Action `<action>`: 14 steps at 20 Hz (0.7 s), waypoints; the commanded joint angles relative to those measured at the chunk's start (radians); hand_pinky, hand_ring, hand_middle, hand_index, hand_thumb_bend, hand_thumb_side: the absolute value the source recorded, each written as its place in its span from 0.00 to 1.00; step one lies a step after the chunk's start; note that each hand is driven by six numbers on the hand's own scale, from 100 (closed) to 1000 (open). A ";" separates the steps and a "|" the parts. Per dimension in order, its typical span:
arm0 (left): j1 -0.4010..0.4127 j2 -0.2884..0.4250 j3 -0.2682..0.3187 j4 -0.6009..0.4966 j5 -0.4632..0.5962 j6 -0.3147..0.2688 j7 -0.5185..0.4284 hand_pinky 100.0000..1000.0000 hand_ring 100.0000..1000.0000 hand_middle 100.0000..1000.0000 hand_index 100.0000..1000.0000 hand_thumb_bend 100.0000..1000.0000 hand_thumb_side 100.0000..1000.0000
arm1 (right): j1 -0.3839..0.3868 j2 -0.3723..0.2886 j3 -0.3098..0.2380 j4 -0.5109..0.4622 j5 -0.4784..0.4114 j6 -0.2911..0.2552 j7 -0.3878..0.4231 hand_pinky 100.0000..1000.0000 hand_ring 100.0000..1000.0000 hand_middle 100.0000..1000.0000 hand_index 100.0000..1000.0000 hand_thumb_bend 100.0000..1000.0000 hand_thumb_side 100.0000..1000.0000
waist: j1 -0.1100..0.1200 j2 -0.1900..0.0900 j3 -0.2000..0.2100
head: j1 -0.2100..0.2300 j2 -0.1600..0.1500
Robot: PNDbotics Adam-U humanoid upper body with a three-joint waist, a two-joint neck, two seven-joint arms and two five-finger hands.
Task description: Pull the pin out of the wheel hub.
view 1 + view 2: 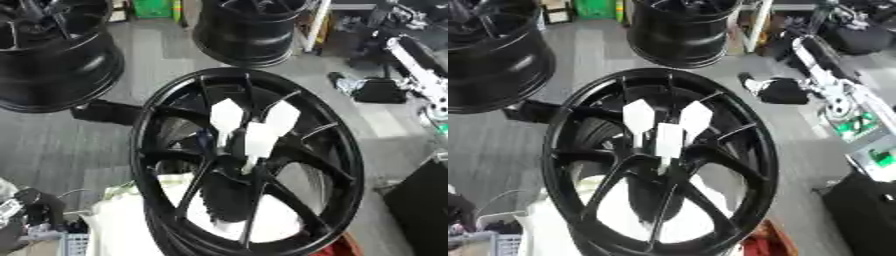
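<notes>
Standing mid-view, tilted, face toward camera: black wheel hub (248, 160) with three white-tagged pins (260, 140) upright in its centre, no legible writing; left hand (17, 220) lower-left, fingers unclear.

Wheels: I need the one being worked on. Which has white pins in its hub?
The nearest wheel, facing the camera, has white pins; the two far wheels show none.

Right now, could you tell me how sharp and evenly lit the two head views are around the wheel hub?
Left eye view: soft throughout; the three white pins are overexposed, edges smeared, and the black wheel loses spoke detail in shadow. Right eye view: equally soft; the pins blow out white, and a pale sheen lies on the grey floor.
</notes>
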 commanded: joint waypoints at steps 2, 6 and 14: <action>-0.011 0.018 -0.009 -0.012 -0.001 -0.009 0.000 0.50 0.43 0.43 0.60 0.00 1.00 | -0.082 -0.133 0.065 -0.007 0.010 0.024 0.224 0.67 0.60 0.88 0.97 0.34 0.23 | 0.000 -0.009 0.006 | -0.011 -0.003; -0.014 0.019 -0.011 -0.012 -0.003 -0.009 0.000 0.50 0.43 0.43 0.60 0.00 1.00 | -0.156 -0.167 0.119 -0.007 0.039 0.031 0.386 0.69 0.61 0.90 0.98 0.35 0.23 | -0.005 -0.008 0.018 | -0.010 -0.003; -0.016 0.021 -0.020 -0.013 -0.008 -0.007 0.000 0.50 0.43 0.43 0.60 0.00 1.00 | -0.256 -0.173 0.194 -0.007 0.105 -0.002 0.591 0.70 0.62 0.91 0.98 0.35 0.22 | -0.015 -0.005 0.028 | -0.013 -0.003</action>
